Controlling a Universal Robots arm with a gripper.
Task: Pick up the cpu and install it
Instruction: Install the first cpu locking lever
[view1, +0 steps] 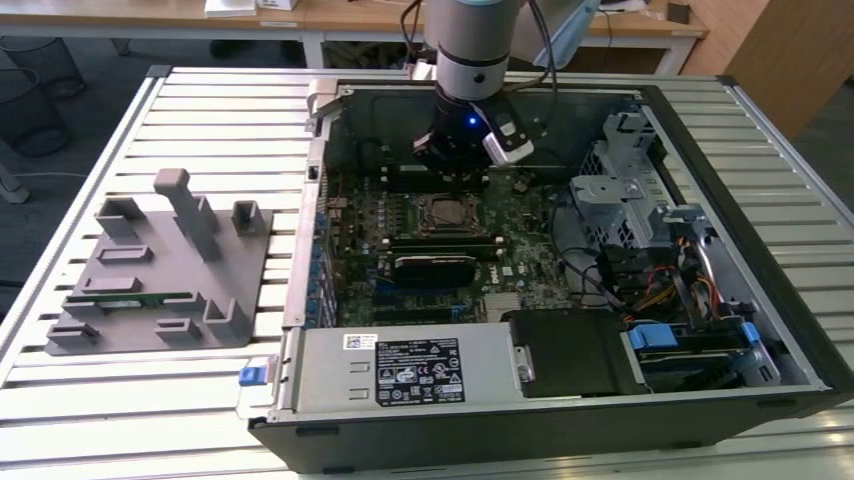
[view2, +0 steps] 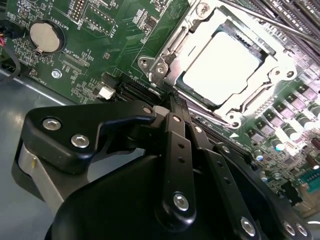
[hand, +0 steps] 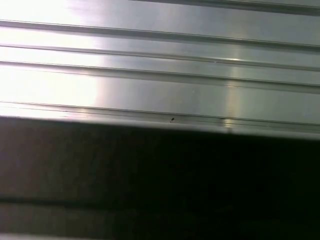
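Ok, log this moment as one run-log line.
cpu: seated in socket, frame open | gripper: above motherboard beside socket, holding nothing | location: inside PC case

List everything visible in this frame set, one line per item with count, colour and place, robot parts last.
cpu: one, silver top, seated in the socket on the motherboard.
socket: one, metal frame, around the cpu.
motherboard: one, green, inside the computer case.
coin battery: one, silver, on the motherboard apart from the socket.
computer case: one, black, lying open on the table.
power supply: one, grey with labels, at the case's near edge in the exterior view.
fixture tray: one, grey, on the table at the exterior view's left.
memory stick: one, green, lying in the fixture tray.
table: one, silver slatted, under everything.
tool: one, black, just beside the socket, holding nothing.
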